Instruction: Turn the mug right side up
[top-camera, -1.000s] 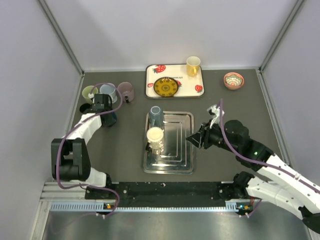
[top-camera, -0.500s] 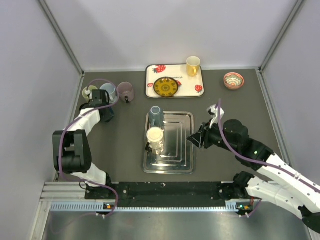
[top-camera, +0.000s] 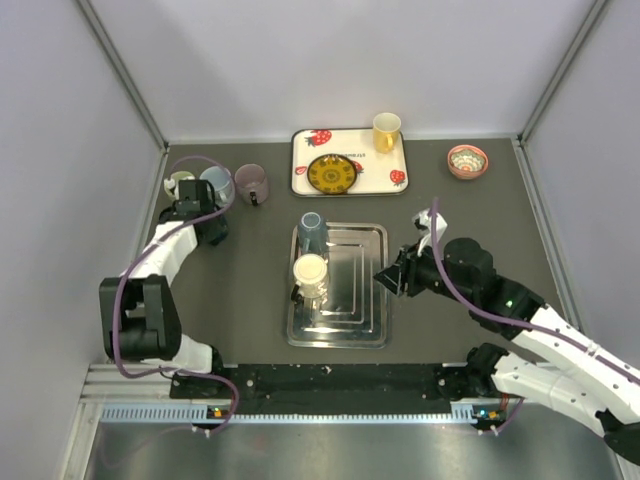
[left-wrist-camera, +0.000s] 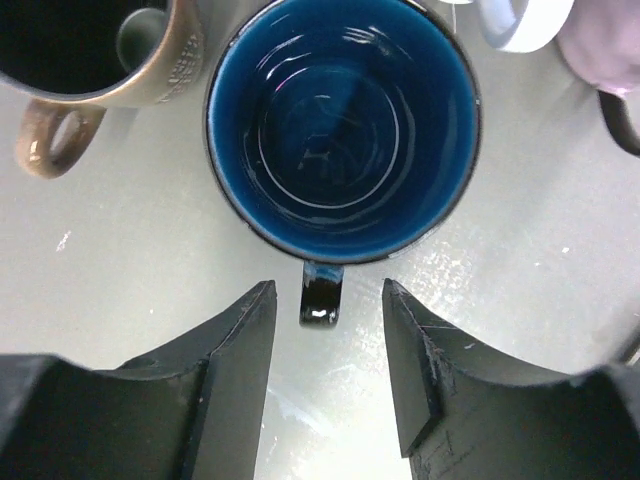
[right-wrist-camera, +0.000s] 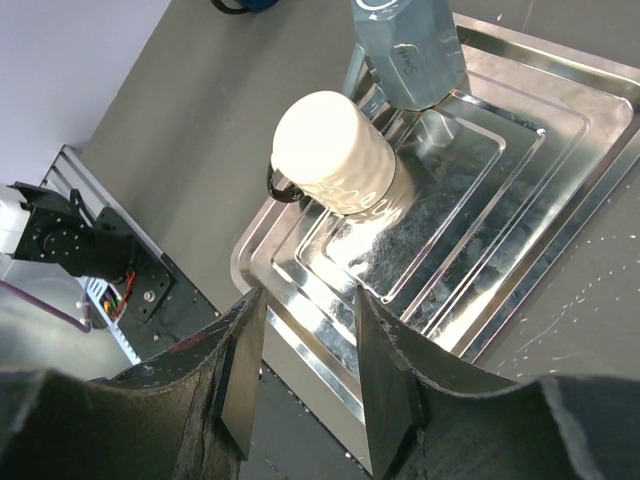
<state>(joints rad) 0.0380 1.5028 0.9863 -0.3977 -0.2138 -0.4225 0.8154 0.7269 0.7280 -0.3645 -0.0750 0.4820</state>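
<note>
Shows the left gripper (left-wrist-camera: 328, 298) just after letting go: jaws newly parted, flanking the handle of the blue mug (left-wrist-camera: 340, 125) without touching it, holding nothing. Arm also shifted toward the back over the last second. Blue mug upright on the table (left-wrist-camera: 120, 260), mouth up, among 4 other mugs: brown mug (left-wrist-camera: 100, 60) just beside it, green mug, white mug (left-wrist-camera: 520, 15) and lilac mug (left-wrist-camera: 605, 50) near its far side. Read as the placing step done for this mug, with retreat of the left arm the likely next move.

Right gripper (right-wrist-camera: 305, 305): jaws partly open, empty, hovering over the edge of the steel tray (right-wrist-camera: 560, 230), aimed at the cream mug (right-wrist-camera: 325, 150). No visible change here across the second. Cream mug base up on the steel tray, so still to be turned if meant by the task.

Containers:
- Blue mug: empty, glazed inside.
- Brown mug: dark inside, contents not discernible.
- Steel tray: cream mug plus 1 pale blue cup (right-wrist-camera: 410, 50) just behind it, which way up not clear.
- Strawberry tray (top-camera: 300, 160): 1 yellow mug (top-camera: 386, 130), mouth up, and 1 patterned plate (top-camera: 331, 174).
- Small bowl (top-camera: 467, 160): alone at back right, apparently empty.
</note>
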